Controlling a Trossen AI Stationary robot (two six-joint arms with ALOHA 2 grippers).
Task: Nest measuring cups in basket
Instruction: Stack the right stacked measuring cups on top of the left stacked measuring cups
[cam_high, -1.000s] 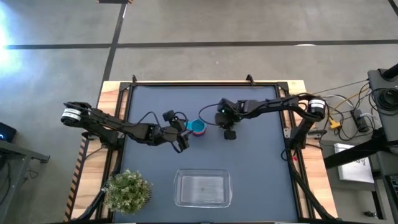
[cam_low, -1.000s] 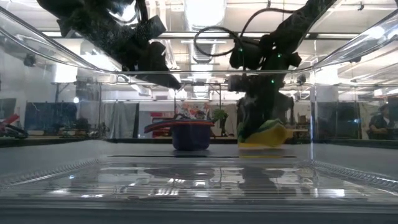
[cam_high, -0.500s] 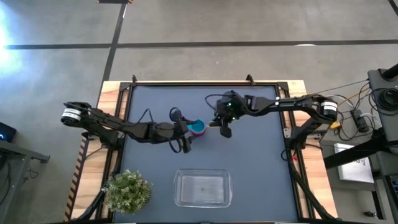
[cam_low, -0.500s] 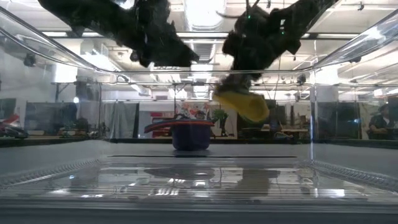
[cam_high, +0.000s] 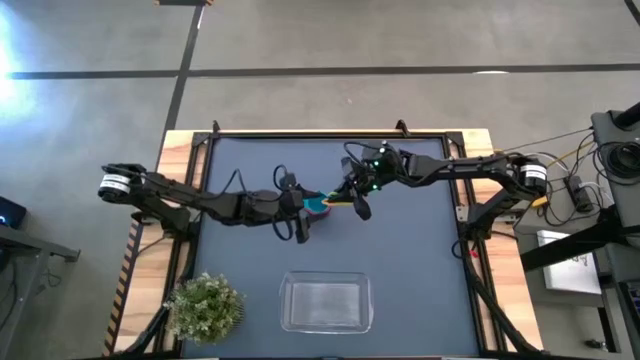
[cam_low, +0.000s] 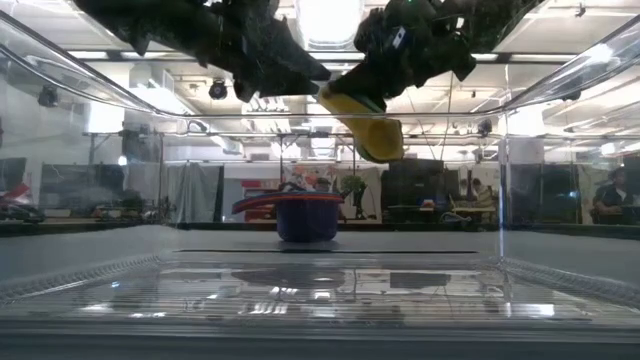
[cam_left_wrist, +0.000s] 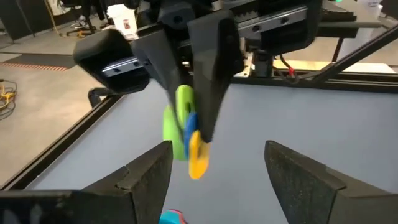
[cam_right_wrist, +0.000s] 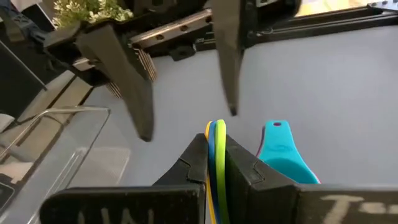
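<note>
**Cups partly stacked, basket not yet filled**

The basket (cam_high: 326, 303) sits at the near edge of the table with nothing in it, beside the plant (cam_high: 205, 306) — so the final placing is not yet done. At mid-table a partial stack of cups (cam_low: 306, 215) rests on the mat, blue at the bottom with a red-pink rim showing in the low view and a teal handle (cam_right_wrist: 283, 149) jutting out. The right gripper (cam_high: 352, 199) is clamped on the handles of a smaller nest — yellow, blue and green (cam_left_wrist: 185, 132) — held in the air just above and beside that stack. The left gripper (cam_high: 301, 226) hangs close by on the other side, fingers apart and holding nothing. By my judgement the nesting is well underway: the lifted set must join the stack, then everything goes to the basket
</note>
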